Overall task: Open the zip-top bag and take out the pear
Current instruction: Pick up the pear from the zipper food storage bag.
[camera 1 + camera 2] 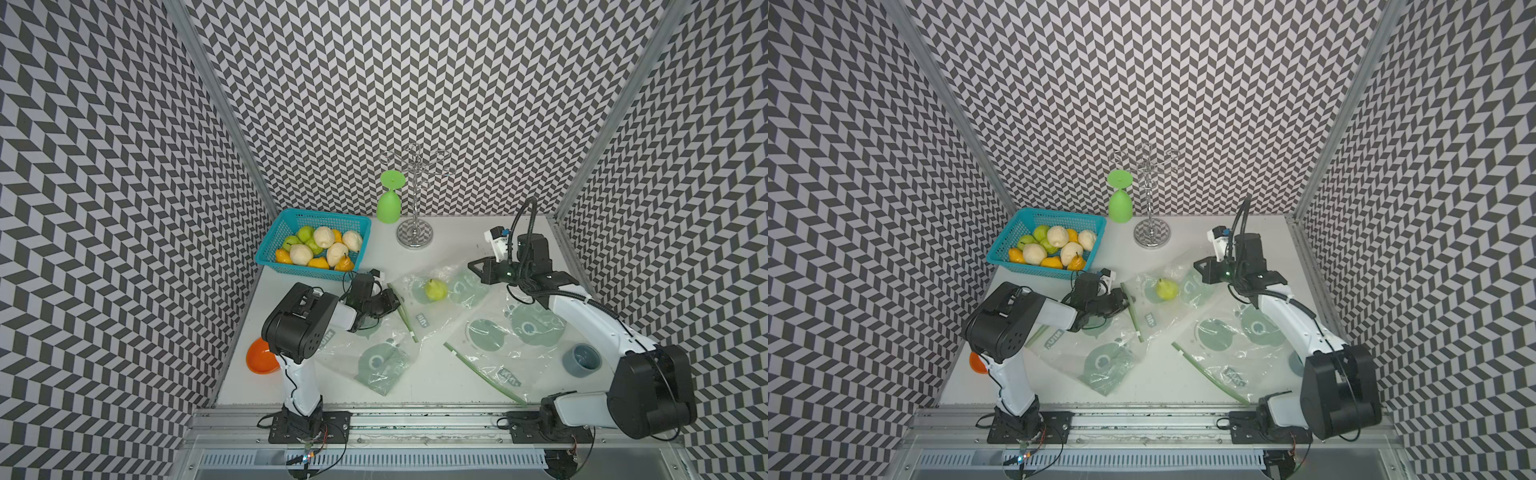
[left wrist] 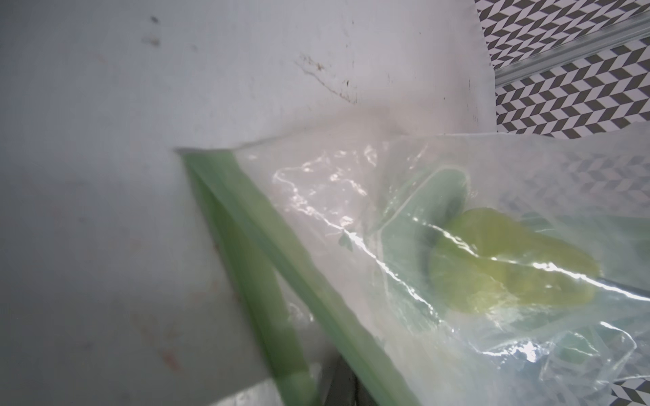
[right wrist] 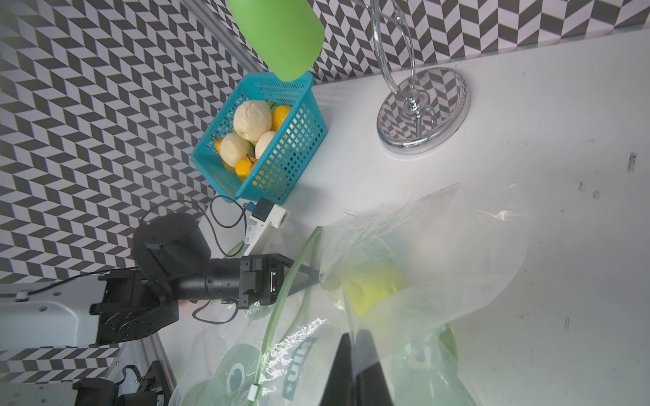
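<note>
left jaws are pinched on the green zip edge (image 1: 402,312) of the bag (image 1: 415,299), right jaws clamped tight on the film at its far side, so the bag spans between them. in the left wrist view the zip's two strips stand apart. the pear (image 1: 435,289) sits inside, mid-bag. empty bags (image 1: 380,365) crowd the worktop (image 1: 432,386) by both arms. the basket (image 1: 305,271) is near the left wrist, the glass stand (image 1: 414,239) behind. i see bare room only along the front edge.
</note>
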